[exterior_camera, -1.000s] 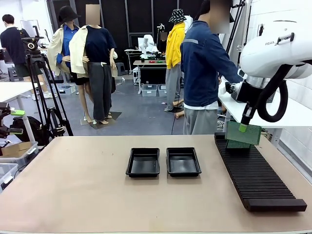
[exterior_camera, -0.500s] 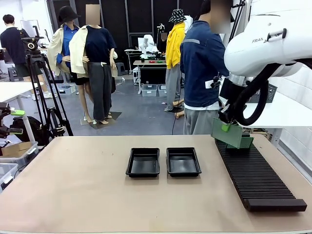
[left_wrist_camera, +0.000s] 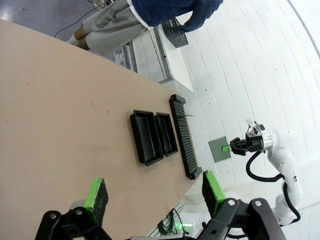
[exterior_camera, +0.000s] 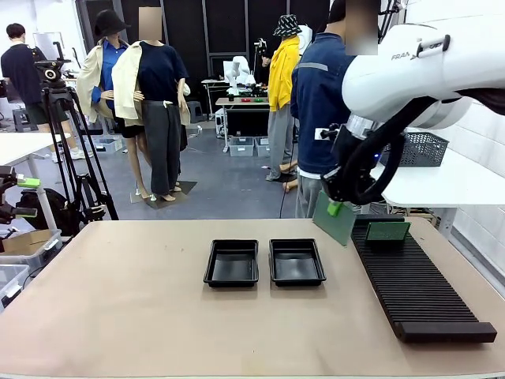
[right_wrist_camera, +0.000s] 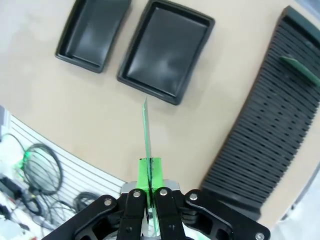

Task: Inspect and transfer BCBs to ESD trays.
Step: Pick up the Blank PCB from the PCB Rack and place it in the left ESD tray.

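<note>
the right gripper (exterior_camera: 335, 209) is clamped on the upper edge of one bcb (exterior_camera: 336, 228), which hangs tilted in the air above the table (exterior_camera: 118, 300), clear of its surface. in the front view this held board sits at about 2 o'clock from the right esd tray (exterior_camera: 297, 261), between that tray and the slotted rack (exterior_camera: 418, 292). in the right wrist view the board is seen edge-on, rising from between the green pads toward 12 o'clock, with one tray just beyond its tip. the second bcb (exterior_camera: 387, 231) stands upright in a slot at the rack's far end, at 3 o'clock from the held one. the left esd tray (exterior_camera: 232, 263) lies just beside the right one, at its 9 o'clock. the left gripper (left_wrist_camera: 154, 192) hovers high over the table with its jaws spread wide, gripping nothing. a person (exterior_camera: 319, 118) in a dark blue jacket stands at the table's far side, at 12 o'clock from the held board.
</note>
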You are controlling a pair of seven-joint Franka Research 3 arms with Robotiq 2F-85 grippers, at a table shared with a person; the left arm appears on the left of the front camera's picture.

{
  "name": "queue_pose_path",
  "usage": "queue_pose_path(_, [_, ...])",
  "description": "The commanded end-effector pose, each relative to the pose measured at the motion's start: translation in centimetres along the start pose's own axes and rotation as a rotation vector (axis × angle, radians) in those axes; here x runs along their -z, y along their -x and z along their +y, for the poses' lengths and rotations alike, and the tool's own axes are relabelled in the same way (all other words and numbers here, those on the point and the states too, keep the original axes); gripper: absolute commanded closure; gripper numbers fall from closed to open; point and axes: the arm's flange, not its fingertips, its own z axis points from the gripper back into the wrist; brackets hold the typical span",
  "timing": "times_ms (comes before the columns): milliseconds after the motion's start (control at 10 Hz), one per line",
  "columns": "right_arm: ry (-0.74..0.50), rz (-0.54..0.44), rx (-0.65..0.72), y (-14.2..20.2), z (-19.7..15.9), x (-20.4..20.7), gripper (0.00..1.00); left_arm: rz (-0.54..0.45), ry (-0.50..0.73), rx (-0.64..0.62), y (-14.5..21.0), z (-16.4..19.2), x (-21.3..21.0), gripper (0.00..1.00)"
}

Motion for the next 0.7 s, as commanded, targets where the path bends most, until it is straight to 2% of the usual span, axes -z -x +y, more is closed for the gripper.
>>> queue_pose_path(0, [-0.021,-0.026,0.075,-1.0,1.7,2.2,1.00,-0.002,0.012,-0.006,0.0,-0.2,-0.2,0.00])
queue_pose_path(400, [-0.173,-0.159,0.146,-4.1,4.7,5.8,1.00,-0.002,0.012,-0.006,0.0,-0.2,-0.2,0.00])
queue_pose_path(600, [-0.256,-0.167,0.166,-5.8,5.6,8.0,1.00,-0.002,0.012,-0.006,0.0,-0.2,-0.2,0.00])
